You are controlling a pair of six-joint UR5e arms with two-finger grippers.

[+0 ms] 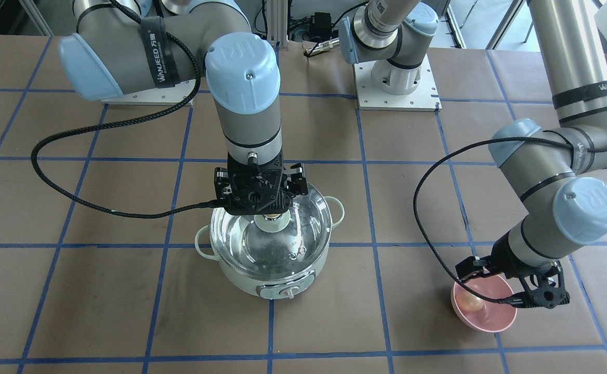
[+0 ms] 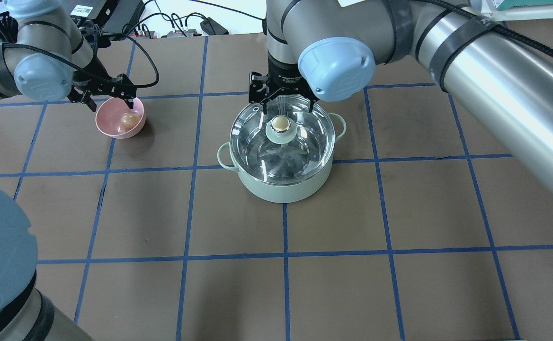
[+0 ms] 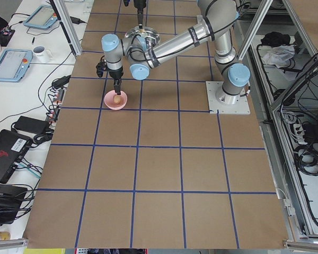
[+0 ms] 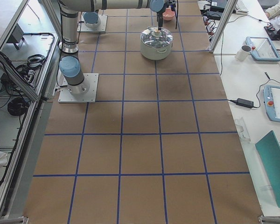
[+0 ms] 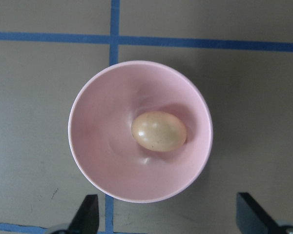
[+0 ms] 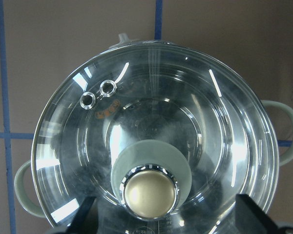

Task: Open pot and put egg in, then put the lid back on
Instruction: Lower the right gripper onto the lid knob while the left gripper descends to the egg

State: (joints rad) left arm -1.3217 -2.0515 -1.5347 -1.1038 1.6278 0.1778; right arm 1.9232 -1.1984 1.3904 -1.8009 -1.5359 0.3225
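The mint-green pot point(image 2: 283, 187) stands mid-table with the clear glass lid point(image 2: 300, 142) on it. The lid's tan knob point(image 6: 149, 195) shows in the right wrist view. My right gripper point(image 2: 283, 106) hangs open just over the lid, one finger on each side of the knob, touching nothing. The egg point(image 5: 159, 130) lies in a pink bowl point(image 5: 97, 146). My left gripper point(image 5: 168, 217) is open and empty just above the bowl point(image 2: 108, 128). Its fingertips point(image 5: 88, 214) are above the rim.
The table is brown paper with a grid of blue tape lines. The pot's dial panel point(image 1: 285, 292) faces away from the robot. Its two loop handles point(image 2: 225, 158) stick out sideways. A black cable point(image 1: 75, 197) loops from the right wrist over the table.
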